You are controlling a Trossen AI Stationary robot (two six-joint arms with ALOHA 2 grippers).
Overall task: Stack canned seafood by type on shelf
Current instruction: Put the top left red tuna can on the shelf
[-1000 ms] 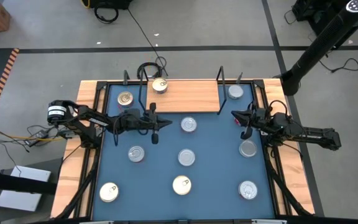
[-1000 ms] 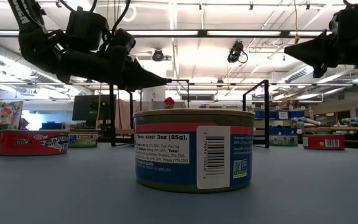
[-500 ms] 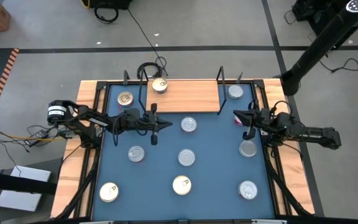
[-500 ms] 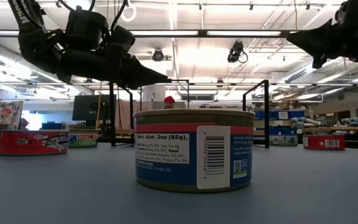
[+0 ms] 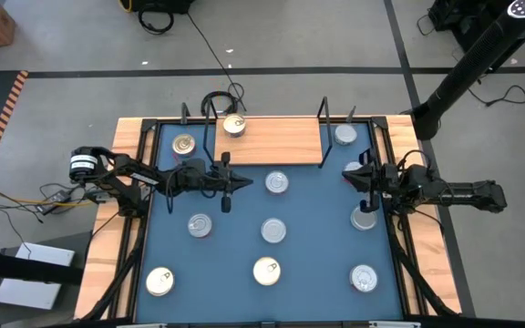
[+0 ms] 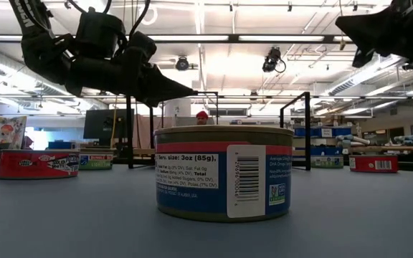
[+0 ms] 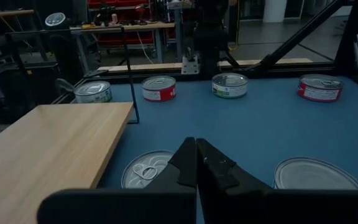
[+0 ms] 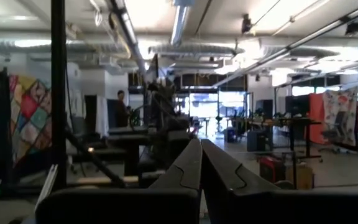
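Blue table top fills the middle of the rig, with bare concrete floor around it and a workshop of strip lights and benches behind. Both arms hang above the surface — neither carries anything.

The left gripper has its fingers pressed together, empty, pointing toward the middle of the table. Just ahead of its tip lies a silver-topped tin; the light-wood shelf sits beside it toward the back edge, with a gold-topped tin on the board's back left corner. Behind that gripper, by its arm, another gold tin rests on the blue outside the wire frame.

The right gripper is likewise closed and empty, raised well off the table — its own camera looks level into the room. A silver tin lies close under that arm's wrist, and one more stands near the fingertips, past the shelf's end frame.

Other tins lie scattered on the blue toward the front edge; one with a blue and white label stands nearest the table-level camera.
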